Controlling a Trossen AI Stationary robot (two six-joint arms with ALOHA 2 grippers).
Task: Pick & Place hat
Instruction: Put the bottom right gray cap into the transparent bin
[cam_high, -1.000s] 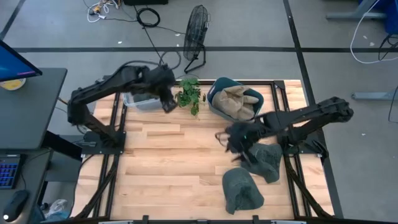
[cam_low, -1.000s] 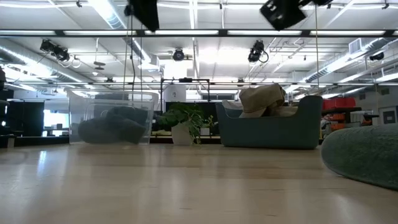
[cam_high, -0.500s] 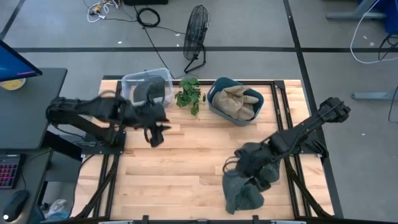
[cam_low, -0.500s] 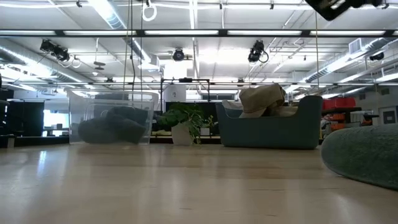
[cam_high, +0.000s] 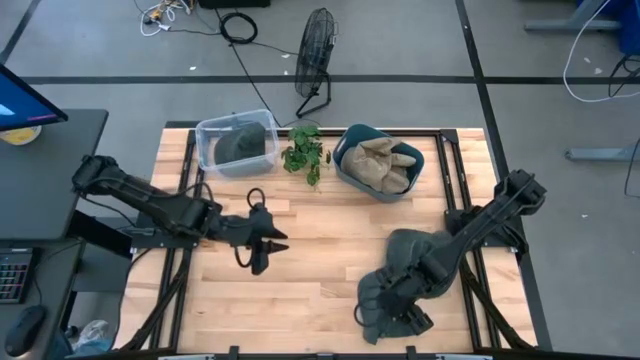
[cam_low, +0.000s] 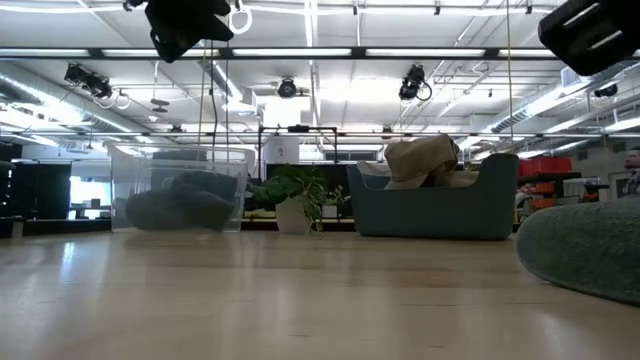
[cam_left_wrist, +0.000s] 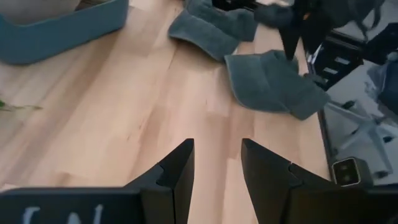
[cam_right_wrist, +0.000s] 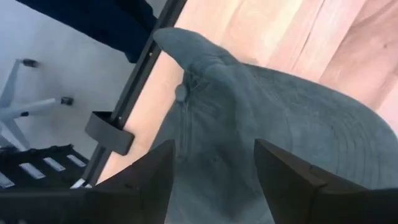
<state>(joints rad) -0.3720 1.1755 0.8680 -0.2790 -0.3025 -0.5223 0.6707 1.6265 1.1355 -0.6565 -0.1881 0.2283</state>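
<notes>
Two grey hats lie flat on the wooden table's right side, one near the front edge (cam_high: 376, 322) (cam_left_wrist: 270, 81) and one just behind it (cam_high: 410, 248) (cam_left_wrist: 214, 28). My right gripper (cam_high: 386, 302) (cam_right_wrist: 214, 146) hovers open over the near hat (cam_right_wrist: 261, 118), whose top button (cam_right_wrist: 180, 93) shows. In the low view this gripper (cam_low: 592, 35) is well above the table. My left gripper (cam_high: 262, 244) (cam_left_wrist: 217, 146) is open over bare wood at the table's middle left, also raised (cam_low: 190, 20). A third grey hat (cam_high: 240, 145) lies in the clear bin (cam_high: 207, 135).
A teal bin (cam_high: 345, 150) with tan hats (cam_high: 380, 165) stands at the far edge. A small potted plant (cam_high: 303, 152) sits between it and the clear bin. Black frame rails (cam_high: 470, 290) run along both table sides. Bare wood lies between the arms.
My left gripper has drawn back from over the clear bin toward the near edge and then toward the table's middle, leaving the bin and its grey hat uncovered. My right gripper has moved toward the near edge, from beside the rear hat to over the near hat.
</notes>
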